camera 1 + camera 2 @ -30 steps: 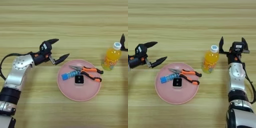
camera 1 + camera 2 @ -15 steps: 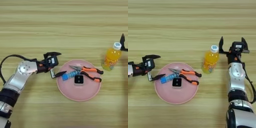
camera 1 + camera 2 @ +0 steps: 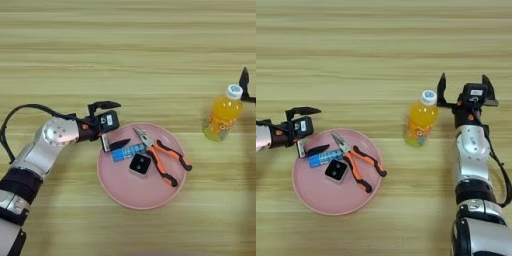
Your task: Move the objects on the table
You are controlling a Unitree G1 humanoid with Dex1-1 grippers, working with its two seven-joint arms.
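1. The pink plate (image 3: 125, 192) lies on the wooden table (image 3: 125, 55) and serves as the landmark here; it carries three things.
2. The blue tube (image 3: 127, 152) lies on the plate's upper-left part, slanting; the black square block (image 3: 140, 164) sits near the plate's middle, just beside the tube's lower-right end; the pliers (image 3: 160, 155) lie on the plate's upper-right part, metal nose pointing up-left past the tube, orange-and-black handles running down-right toward the rim.
3. The left gripper (image 3: 111, 125) is at the plate's upper-left rim; its fingers stand spread wide, the upper one above the rim over bare table, the lower one (image 3: 119, 144) reaching over the rim just beside the left end of the tube; whether it touches the tube cannot be told.
4. The orange juice bottle (image 3: 420, 122) stands upright on the table, well apart from the plate to its upper right, white cap on.
5. The right gripper (image 3: 464, 88) is further right of the plate than the bottle; its two fingers are spread apart with nothing between them, the nearer finger just beside the bottle's cap.
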